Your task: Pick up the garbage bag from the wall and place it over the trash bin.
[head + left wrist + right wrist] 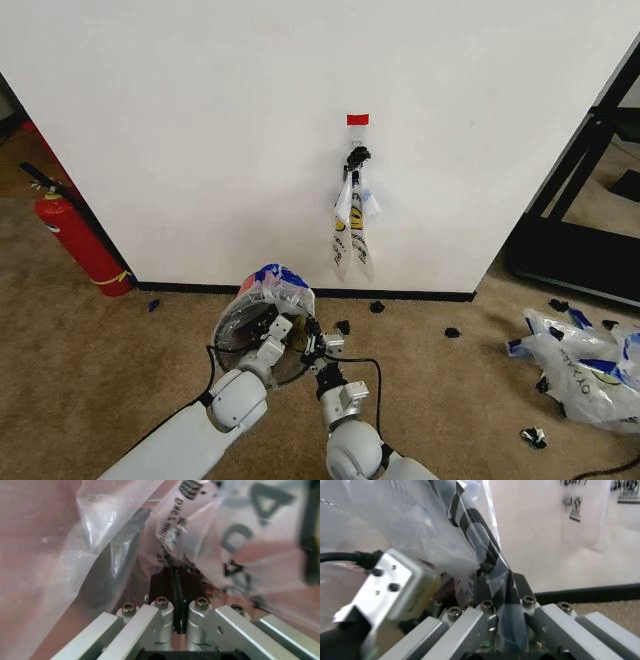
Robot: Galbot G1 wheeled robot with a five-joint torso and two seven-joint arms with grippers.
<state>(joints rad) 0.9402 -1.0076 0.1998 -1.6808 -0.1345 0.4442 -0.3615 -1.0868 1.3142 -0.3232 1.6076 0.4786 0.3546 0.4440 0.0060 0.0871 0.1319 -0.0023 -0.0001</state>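
Low in the middle of the head view, both arms reach to the trash bin (245, 335), a round black mesh bin on the brown carpet (100, 380) just in front of the wall (250, 120). A thin see-through garbage bag (275, 288) with blue patches lies over the bin's mouth, bunched at the far rim. The left hand (272, 328) is pinched narrow on a fold of the bag (200, 547) inside the bin. The right hand (322, 345) sits at the rim on the right side, its fingers (487, 592) clamped on the bag film (420, 528). Above, more bags (353, 225) hang from a black hook (357, 157) under a red tape mark (357, 119). A red fire extinguisher (80, 245) stands at the left, and crumpled white bags (580, 360) lie at the lower right.
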